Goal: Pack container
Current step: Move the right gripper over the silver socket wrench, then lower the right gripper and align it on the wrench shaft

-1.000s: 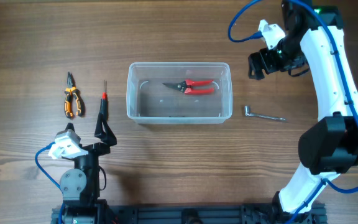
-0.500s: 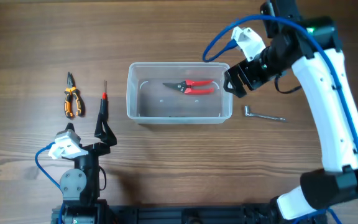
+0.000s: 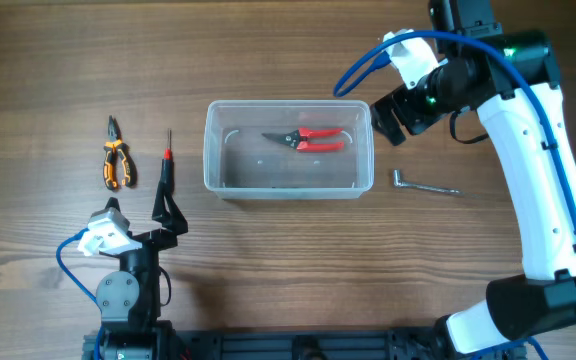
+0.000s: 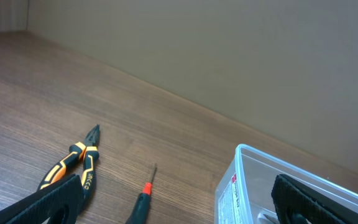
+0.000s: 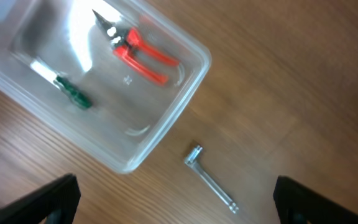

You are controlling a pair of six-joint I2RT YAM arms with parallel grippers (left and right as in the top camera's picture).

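Right wrist: container holds red-handled cutters, green-handled tool

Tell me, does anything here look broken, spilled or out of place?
Nothing stands out. The container sits upright and intact with red-handled snips lying inside. The orange pliers and screwdriver lie flat on the table to its left, an L-shaped metal key to its right. Nothing spilled.
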